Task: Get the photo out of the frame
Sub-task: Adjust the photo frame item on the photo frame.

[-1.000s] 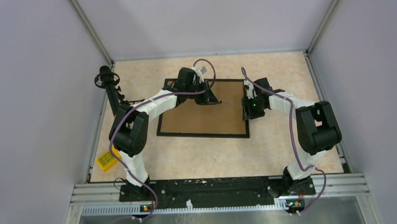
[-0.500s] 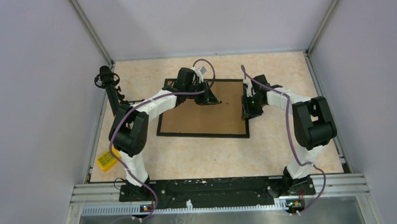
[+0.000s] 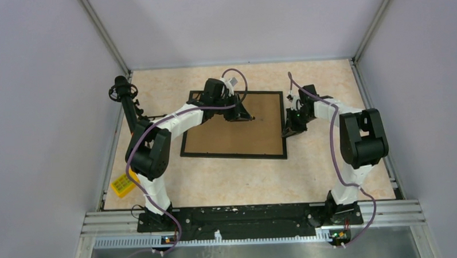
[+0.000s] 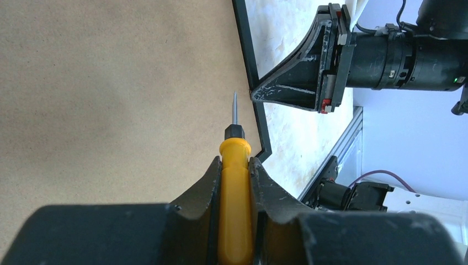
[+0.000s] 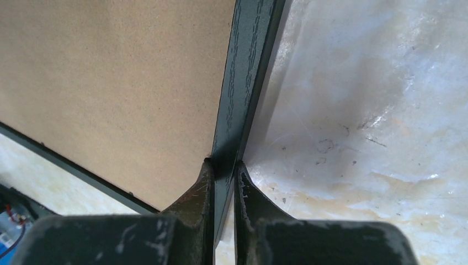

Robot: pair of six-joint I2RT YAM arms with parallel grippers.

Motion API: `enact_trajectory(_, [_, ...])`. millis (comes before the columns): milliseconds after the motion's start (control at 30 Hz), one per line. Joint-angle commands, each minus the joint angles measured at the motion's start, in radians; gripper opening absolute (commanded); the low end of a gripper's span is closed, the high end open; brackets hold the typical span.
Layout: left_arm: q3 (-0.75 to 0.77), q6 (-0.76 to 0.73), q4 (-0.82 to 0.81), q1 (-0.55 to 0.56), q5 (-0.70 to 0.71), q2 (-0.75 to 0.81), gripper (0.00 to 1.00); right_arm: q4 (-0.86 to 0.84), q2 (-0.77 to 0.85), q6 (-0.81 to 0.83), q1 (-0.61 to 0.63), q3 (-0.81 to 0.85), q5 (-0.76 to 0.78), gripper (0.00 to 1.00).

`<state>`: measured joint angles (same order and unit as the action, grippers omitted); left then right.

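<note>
We see the frame (image 3: 226, 137) lying back-up on the table (image 3: 245, 177), our right gripper (image 5: 223, 165) pinched on its black right border, and farther back our left gripper (image 4: 236, 165) clamped on a yellow-handled awl (image 4: 235, 199) pointing across the brown back.

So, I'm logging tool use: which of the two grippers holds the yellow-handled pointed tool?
The left gripper, clamping the yellow-handled pointed tool over the brown fibreboard back; the right gripper instead pinches the frame's thin black border.

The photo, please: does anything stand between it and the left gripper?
Yes. The frame lies back up, and its brown backing board fills it, under the screwdriver in the left gripper; no photo shows.
</note>
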<state>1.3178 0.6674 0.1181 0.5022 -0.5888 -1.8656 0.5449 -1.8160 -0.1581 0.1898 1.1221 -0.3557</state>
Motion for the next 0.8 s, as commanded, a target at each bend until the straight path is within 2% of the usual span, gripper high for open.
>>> enact_trajectory(0, [-0.006,0.002,-0.046,-0.007,-0.026,-0.002,0.0,0.019,-0.073,0.075,-0.035,-0.041,-0.069,0.0])
enact_trajectory(300, [-0.006,0.004,-0.047,-0.007,-0.037,-0.005,0.0,-0.017,-0.068,0.078,-0.111,-0.061,-0.267,0.0])
enact_trajectory(433, [-0.006,0.005,-0.049,-0.007,-0.04,-0.004,0.0,-0.008,-0.044,0.094,-0.116,-0.056,-0.284,0.0])
enact_trajectory(567, [-0.008,0.009,-0.053,-0.007,-0.044,-0.003,0.0,-0.027,0.008,0.071,-0.11,-0.057,-0.252,0.34])
enact_trajectory(600, [-0.01,0.011,-0.055,-0.007,-0.044,-0.003,0.0,-0.027,0.014,0.063,-0.103,-0.052,-0.238,0.38])
enact_trajectory(767, [-0.011,0.015,-0.059,-0.007,-0.047,-0.004,0.0,-0.007,0.021,0.045,-0.022,-0.013,-0.112,0.4])
